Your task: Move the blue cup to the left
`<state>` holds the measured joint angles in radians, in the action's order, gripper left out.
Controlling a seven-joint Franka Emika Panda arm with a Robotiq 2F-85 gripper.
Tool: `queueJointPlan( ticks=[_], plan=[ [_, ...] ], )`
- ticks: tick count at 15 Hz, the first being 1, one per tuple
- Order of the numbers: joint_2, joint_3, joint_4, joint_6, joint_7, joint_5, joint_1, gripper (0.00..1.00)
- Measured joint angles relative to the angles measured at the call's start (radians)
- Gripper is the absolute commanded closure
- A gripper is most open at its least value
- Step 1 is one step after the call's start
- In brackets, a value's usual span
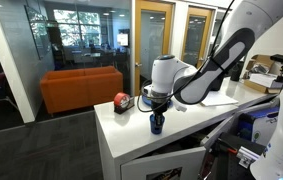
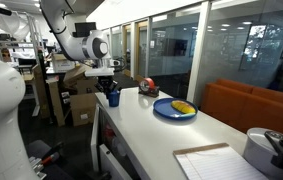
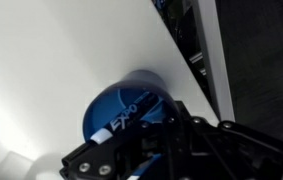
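Note:
The small dark blue cup [image 1: 157,124] stands near the front edge of the white table [image 1: 196,125], at its end in an exterior view [image 2: 112,97]. My gripper [image 1: 157,108] comes down from directly above and is shut on the cup's rim; it also shows in an exterior view [image 2: 111,86]. In the wrist view the blue cup [image 3: 121,108] fills the middle, with "EXPO" lettering showing on a marker inside it, and the black gripper [image 3: 146,135] covers its lower part. The cup rests on the table.
A red-and-black round object [image 1: 122,101] lies behind the cup, also seen in an exterior view [image 2: 148,86]. A blue plate with yellow food [image 2: 174,108], a sheet of paper [image 2: 216,163] and a metal pot [image 2: 271,150] sit farther along. The table edge [image 3: 186,65] is close.

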<state>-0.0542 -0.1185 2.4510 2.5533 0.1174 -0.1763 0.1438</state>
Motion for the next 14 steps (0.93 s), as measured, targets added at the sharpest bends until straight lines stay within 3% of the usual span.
queueJointPlan(
  ticks=[1, 2, 4, 12, 14],
  plan=[
    [0.0, 0.0, 0.0, 0.0, -0.006, 0.0, 0.0, 0.99],
    [0.0, 0.0, 0.0, 0.0, -0.01, 0.0, 0.0, 0.7],
    [0.0, 0.0, 0.001, -0.001, -0.016, 0.0, 0.0, 0.63],
    [-0.003, 0.0, 0.022, -0.002, -0.069, -0.004, 0.0, 0.07],
    [-0.003, 0.0, 0.022, -0.002, -0.09, -0.012, 0.0, 0.0]
  ],
)
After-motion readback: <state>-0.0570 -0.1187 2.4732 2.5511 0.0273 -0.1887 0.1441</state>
